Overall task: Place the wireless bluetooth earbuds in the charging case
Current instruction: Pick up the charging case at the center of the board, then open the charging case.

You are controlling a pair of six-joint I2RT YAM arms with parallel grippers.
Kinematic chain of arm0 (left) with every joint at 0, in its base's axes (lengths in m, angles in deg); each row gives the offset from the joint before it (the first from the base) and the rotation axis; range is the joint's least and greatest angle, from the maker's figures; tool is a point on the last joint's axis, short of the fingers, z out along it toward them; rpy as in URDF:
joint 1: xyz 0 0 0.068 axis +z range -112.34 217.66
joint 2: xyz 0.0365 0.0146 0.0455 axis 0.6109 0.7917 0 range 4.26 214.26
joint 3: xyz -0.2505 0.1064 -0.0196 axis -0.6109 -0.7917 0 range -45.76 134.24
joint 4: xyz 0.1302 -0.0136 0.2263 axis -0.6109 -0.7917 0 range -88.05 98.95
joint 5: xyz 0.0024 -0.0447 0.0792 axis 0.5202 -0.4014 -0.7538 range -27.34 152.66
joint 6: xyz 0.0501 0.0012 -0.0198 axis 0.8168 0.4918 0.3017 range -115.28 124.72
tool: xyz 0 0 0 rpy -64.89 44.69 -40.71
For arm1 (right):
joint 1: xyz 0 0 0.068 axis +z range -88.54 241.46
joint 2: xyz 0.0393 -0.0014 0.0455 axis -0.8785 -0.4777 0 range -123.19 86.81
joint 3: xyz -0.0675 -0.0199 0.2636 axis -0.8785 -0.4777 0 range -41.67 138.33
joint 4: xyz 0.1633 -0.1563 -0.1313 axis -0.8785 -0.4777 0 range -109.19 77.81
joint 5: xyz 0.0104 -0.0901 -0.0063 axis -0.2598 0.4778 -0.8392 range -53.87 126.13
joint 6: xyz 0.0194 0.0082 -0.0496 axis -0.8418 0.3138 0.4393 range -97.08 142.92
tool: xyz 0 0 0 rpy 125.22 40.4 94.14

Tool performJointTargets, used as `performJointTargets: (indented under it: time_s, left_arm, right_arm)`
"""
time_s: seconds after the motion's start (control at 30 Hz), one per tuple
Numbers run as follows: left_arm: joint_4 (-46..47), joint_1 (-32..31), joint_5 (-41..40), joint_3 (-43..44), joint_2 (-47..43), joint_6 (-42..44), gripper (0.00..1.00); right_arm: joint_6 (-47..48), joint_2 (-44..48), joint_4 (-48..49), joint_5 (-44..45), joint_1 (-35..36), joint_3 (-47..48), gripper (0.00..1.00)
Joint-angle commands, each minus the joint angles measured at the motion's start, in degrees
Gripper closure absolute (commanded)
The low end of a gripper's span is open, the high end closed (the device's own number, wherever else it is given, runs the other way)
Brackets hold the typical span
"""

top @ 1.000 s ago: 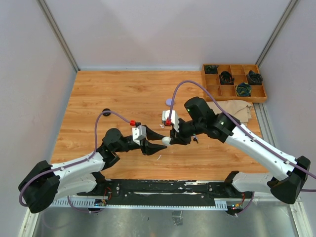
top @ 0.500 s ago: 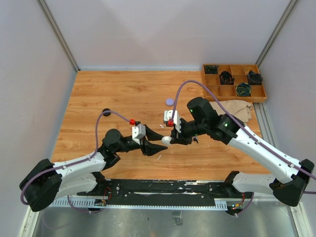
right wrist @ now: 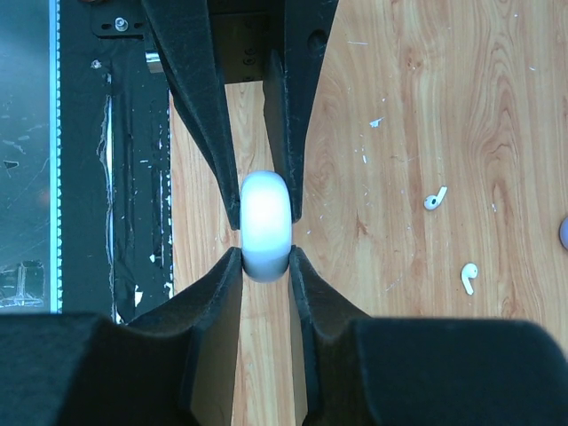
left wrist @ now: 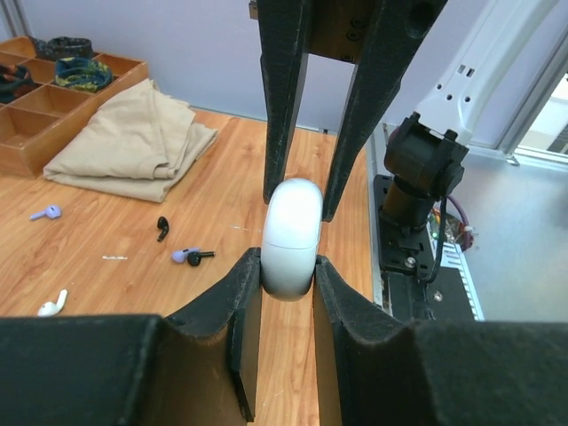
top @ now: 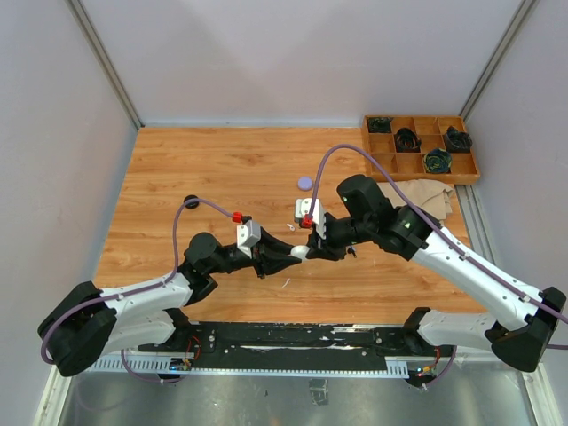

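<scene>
**Both claws clamped on one white case, earbuds loose on the boards**

Wooden table, pale walls on three sides. Left arm and right arm reach in and meet near the middle of the near half.

Far right corner: wooden tray, its compartments holding dark coiled bundles. Just in front of it, a folded tan cloth, partly under the right arm.

White charging case: held off the table where the two arms meet, lid closed. Left gripper pinches one end, fingers tight against both flat sides. Right gripper pinches the opposite end the same way. The two pairs of fingertips come close to each other over the case.

Lilac round case lies flat on the boards, just beyond the grippers.

Earbuds, all lying loose on the table:
- two white earbuds, near each other, apart from the case
- lilac earbud near the cloth
- black earbud alone
- a lilac and black pair, touching
</scene>
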Motion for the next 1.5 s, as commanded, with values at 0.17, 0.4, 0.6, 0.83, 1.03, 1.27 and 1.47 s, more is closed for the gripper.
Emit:
performJointTargets:
  time_s: [0.17, 0.4, 0.6, 0.83, 1.03, 1.27, 1.47]
  left_arm:
    - [5.5, -0.4, -0.6, -1.7, 0.1, -0.2, 0.99]
    - [10.7, -0.4, -5.4, -5.1, -1.7, -0.6, 1.0]
    - [13.8, -0.4, -7.4, -7.6, -3.0, -1.5, 1.0]
    - [14.6, -0.4, -8.4, -8.4, -4.1, -1.7, 1.0]
    - [14.5, -0.4, -7.2, -8.4, -3.8, -1.3, 1.0]
    - [13.5, -0.4, -5.6, -8.4, -3.2, 0.8, 1.0]
    - [13.1, -0.4, -3.9, -8.4, -2.7, 1.7, 1.0]
  right_arm:
    - [0.6, 0.8, 3.6, 1.1, 0.7, -0.9, 0.9]
    - [-0.2, 1.1, 6.9, 2.5, 1.5, -1.7, 0.59]
    - [-0.5, 0.9, 9.7, 4.3, 2.2, -2.5, 0.45]
    - [-0.4, -0.8, 10.9, 6.0, 3.1, -2.8, 0.4]
    - [-0.5, -1.2, 12.2, 8.5, 3.3, -2.9, 0.39]
    - [-1.1, 0.8, 14.1, 10.6, 3.4, -3.0, 0.38]
    - [-1.9, 1.8, 14.6, 12.0, 3.4, -2.9, 0.37]
